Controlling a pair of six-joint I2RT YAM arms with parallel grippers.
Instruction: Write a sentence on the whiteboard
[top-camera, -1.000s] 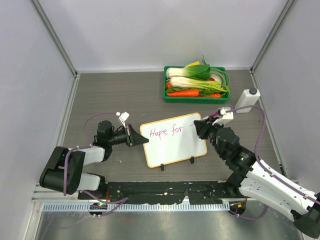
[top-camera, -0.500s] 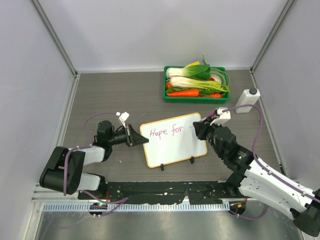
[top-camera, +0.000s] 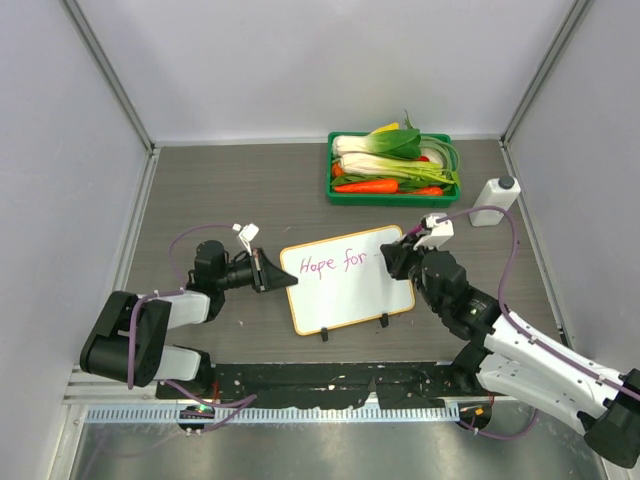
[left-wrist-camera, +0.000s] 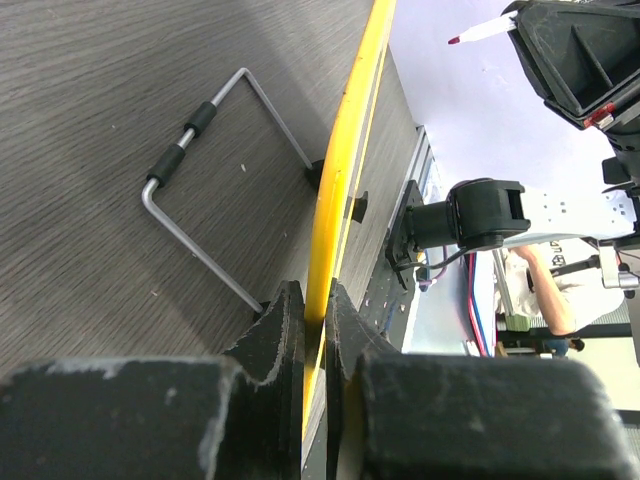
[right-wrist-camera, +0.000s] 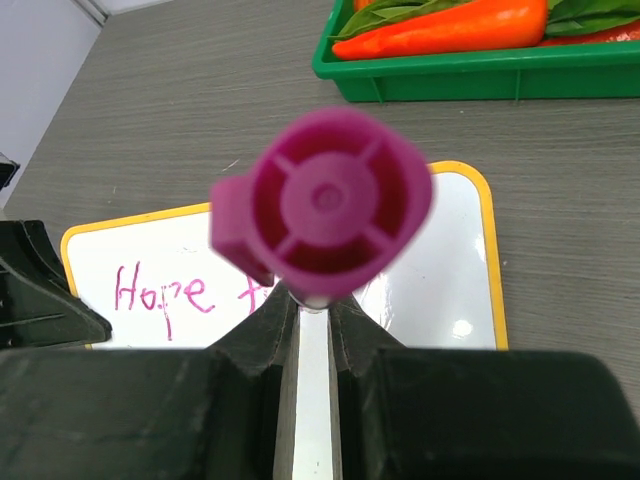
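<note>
Clenches marker (right-wrist-camera: 325, 205) in right gripper (top-camera: 392, 260) just 3 o'clock of the sentence (top-camera: 327, 265), pinches 9 o'clock rim of whiteboard (top-camera: 350, 300) in left gripper (top-camera: 284, 276).

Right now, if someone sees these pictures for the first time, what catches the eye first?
The whiteboard at the centre bears pink writing, "Hope for". The left gripper clamps its left edge; the right gripper holds a magenta marker over its right part. A green vegetable tray sits at the far side.
</note>
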